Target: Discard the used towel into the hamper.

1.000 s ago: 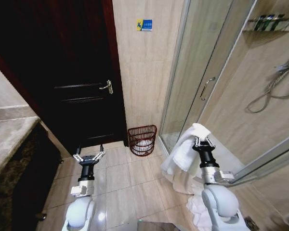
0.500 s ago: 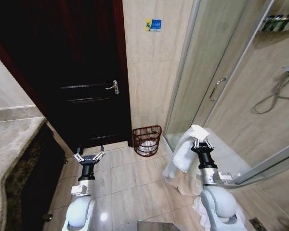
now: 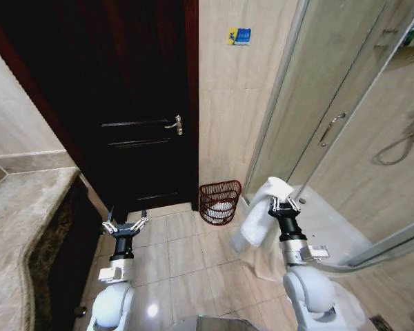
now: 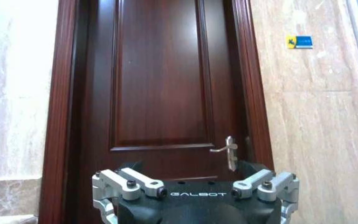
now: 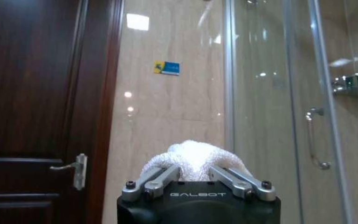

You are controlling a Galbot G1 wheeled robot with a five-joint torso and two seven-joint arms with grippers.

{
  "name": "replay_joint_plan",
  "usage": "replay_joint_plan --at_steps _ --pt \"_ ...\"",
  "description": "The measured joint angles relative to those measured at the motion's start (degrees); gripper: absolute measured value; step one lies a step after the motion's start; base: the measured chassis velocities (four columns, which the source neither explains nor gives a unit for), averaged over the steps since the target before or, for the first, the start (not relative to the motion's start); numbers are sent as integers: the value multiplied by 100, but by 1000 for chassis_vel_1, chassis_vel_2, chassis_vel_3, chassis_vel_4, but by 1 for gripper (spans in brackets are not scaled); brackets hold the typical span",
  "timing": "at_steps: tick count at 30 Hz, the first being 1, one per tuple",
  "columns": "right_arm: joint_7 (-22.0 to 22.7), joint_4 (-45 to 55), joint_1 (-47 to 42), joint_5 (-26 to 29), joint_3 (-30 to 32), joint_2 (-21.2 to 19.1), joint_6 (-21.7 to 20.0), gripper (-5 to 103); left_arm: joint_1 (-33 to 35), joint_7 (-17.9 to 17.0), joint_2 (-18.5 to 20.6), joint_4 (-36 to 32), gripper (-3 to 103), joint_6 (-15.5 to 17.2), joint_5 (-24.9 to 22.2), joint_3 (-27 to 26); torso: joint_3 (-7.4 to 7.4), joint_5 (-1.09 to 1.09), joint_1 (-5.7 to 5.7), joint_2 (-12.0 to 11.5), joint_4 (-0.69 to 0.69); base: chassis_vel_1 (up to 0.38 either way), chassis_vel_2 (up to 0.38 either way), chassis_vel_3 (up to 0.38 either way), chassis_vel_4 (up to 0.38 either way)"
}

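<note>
Beige bathroom tile runs between a dark wooden door (image 3: 134, 117) and a glass shower enclosure (image 3: 331, 131). On the floor by that wall stands the hamper (image 3: 220, 202), something pale inside, hard to make out through its bars. Raised beside the shower, the right claw (image 3: 281, 205) pinches a white towel (image 3: 259, 221) whose lower folds trail behind the arm. Lower, the left claw (image 3: 125, 225) is spread and empty.
</note>
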Motion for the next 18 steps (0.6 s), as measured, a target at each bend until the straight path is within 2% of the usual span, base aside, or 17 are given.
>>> replay_joint_plan --at_steps 9,18 --pt "1 -44 84 63 33 -19 7 8 -4 0 9 22 100 -2 -11 3 -1 -1 -1 0 1 -4 -7 3 5" --pt "11 -99 164 65 -13 -30 7 8 2 -5 23 17 100 -11 -27 -17 0 -2 1 0 0 -89 113 86 -109"
